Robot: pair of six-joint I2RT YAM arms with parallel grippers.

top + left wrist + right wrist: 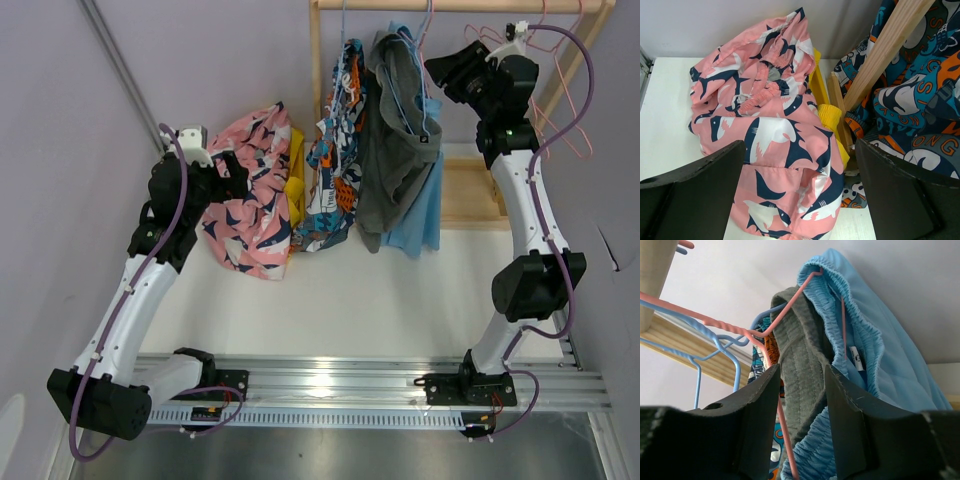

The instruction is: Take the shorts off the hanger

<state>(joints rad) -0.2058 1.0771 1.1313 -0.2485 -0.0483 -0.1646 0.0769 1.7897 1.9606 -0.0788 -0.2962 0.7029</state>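
White tabletop (400, 300) carries two freed pairs: pink shark-print fabric shorts (250, 205) and plain yellow fabric shorts (296, 185). Three pairs hang on the wooden rack (460, 6), not yet removed: blue-orange-white printed shorts (335, 160), grey soft shorts (395, 150) and light blue shorts (420, 225). Left gripper (800, 145) is wide apart and empty above the pink pair. Right gripper (801, 370) is parted, gripping nothing, at the light blue waistband.

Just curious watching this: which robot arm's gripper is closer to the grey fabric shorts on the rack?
Right. The right gripper is up near the grey fabric shorts hanging there; the left gripper is down by the pink printed shorts, farther off.
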